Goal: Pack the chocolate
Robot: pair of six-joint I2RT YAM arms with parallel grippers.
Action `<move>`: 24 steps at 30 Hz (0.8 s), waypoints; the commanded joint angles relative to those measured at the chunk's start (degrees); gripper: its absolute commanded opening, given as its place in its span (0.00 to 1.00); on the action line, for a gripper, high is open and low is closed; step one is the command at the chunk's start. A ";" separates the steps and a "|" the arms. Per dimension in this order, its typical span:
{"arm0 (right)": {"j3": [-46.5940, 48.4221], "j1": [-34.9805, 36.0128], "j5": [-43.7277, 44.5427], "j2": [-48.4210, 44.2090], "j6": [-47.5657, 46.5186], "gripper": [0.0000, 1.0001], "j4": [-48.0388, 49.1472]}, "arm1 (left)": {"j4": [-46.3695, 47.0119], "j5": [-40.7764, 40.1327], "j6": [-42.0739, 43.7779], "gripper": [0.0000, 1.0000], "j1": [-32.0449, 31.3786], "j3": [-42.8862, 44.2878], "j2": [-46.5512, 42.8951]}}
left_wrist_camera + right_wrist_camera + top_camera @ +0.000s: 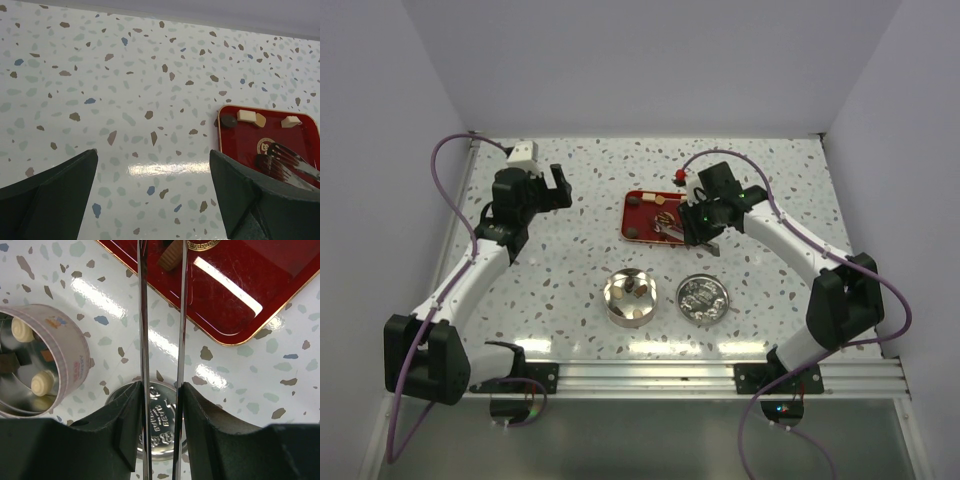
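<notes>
Surface: table (570,260), glossy white terrazzo flecked brown, grey-green and blue, with streaks of lamp glare.
Room: plain pale walls (620,60) close in on three sides; a metal rail (650,375) runs along the 6 o'clock edge.
Writing: the lid (160,415) bears embossed letters and the tin (75,355) fine print on its wall, both too small to read; the tray (300,135) carries a round gold emblem.
Counts: two arms, one red tray, one round tin, one lid, one pair of tongs (143,315).
Layout (top view): the tin is at 9 o'clock of the lid, just beside it; the tray is at 12 o'clock of the pair.
Chocolate (245,115), on the tray: five pieces show in the left wrist view. Four line the 12 o'clock edge: one dark round, two cream, one tan. One ridged brown round lies at the tongs' tips; whether it is pinched cannot be told.
Chocolate, in the tin: at least four pieces, namely two cream rounds, one dark and one mid-brown.
Left gripper (153,160): jaws spread fully wide, holding nothing, above bare table at 10 o'clock of the tray.
Right gripper (160,390): jaws part closed, clamping the tongs' two steel blades, which reach out over the tray.
</notes>
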 commanded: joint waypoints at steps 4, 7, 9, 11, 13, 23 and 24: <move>0.00 -0.22 2.11 -3.00 -0.46 0.40 0.44 | 1.52 0.08 -0.94 1.00 0.31 1.12 -0.18; 0.52 -0.22 2.03 -2.65 -0.37 0.41 0.18 | 1.44 0.17 -0.85 1.00 0.31 1.20 -0.27; 1.05 -0.22 2.03 -2.04 -0.46 0.41 -0.35 | 1.44 0.17 -0.94 1.00 0.31 1.29 -0.45; 1.14 -0.22 1.41 -1.95 -0.54 0.41 -0.35 | 1.44 -0.01 -0.94 1.00 0.31 1.12 -0.62; 1.14 -0.22 0.63 -1.69 -0.54 0.41 0.17 | 1.44 -0.01 -0.85 1.00 0.31 1.12 -0.71; 3.86 -0.22 0.00 1.48 -1.25 0.40 0.44 | 1.26 -0.09 -0.85 1.00 0.31 1.12 -0.89; 3.86 -0.22 -0.08 1.65 -1.33 0.40 0.70 | 1.26 -0.18 -0.85 1.00 0.31 1.12 -0.97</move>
